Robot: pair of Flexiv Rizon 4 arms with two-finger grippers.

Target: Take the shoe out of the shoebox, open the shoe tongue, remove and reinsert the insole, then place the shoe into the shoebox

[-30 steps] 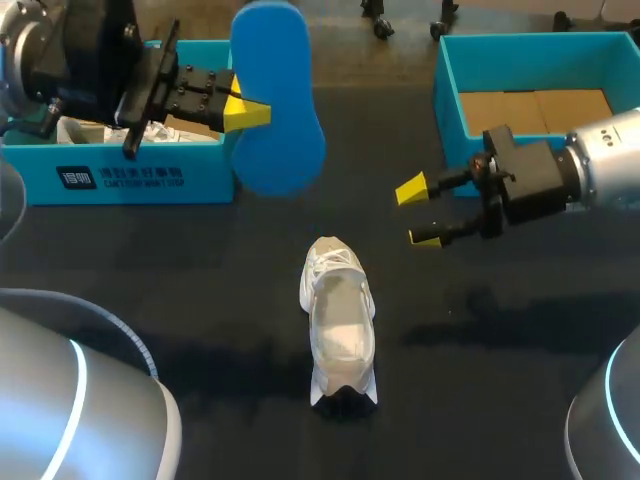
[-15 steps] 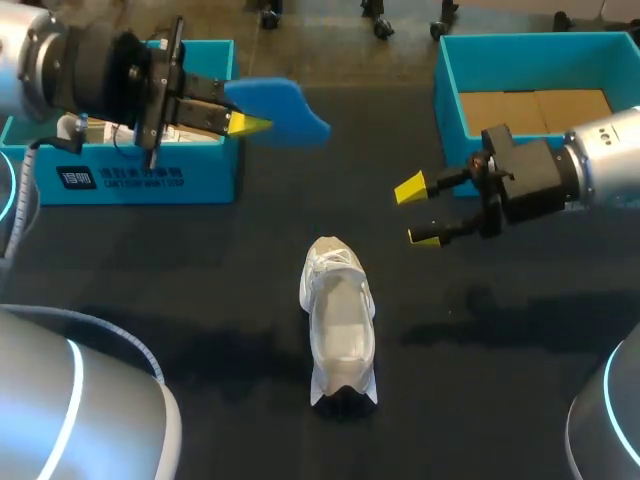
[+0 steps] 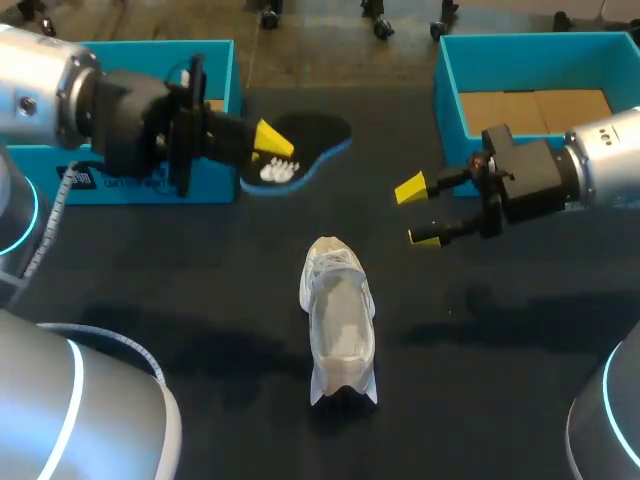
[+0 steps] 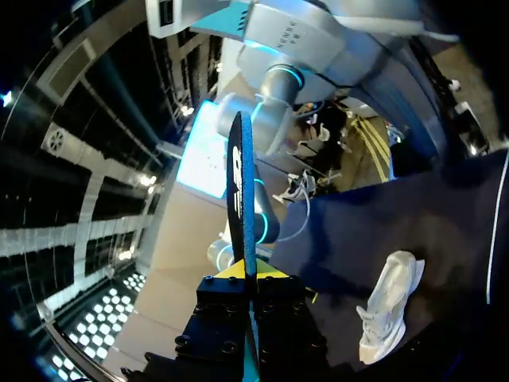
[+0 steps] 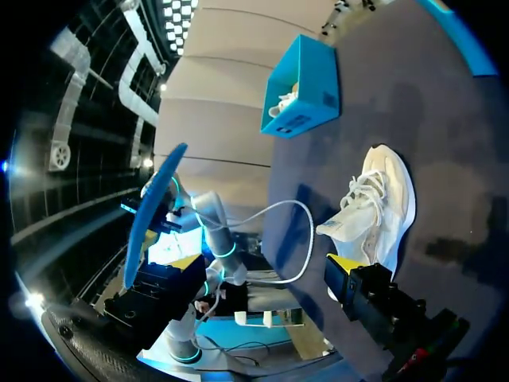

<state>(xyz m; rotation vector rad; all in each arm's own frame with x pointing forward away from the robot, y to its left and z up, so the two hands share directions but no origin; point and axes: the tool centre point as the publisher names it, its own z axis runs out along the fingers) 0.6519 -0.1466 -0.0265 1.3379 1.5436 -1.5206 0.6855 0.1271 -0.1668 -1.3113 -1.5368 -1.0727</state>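
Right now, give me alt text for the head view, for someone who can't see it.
The left gripper holds a blue-edged black insole over the dark table, beside a blue shoebox. A white sneaker lies at the table's middle, and the open right gripper hovers beside a second blue shoebox.

The left gripper (image 4: 248,273) clamps the insole (image 4: 242,183) between its yellow tips, seen edge-on and standing straight out ahead of the fingers. A white shoe (image 4: 388,306) lies on the dark table (image 4: 445,207), beside the gripper and well apart from it.
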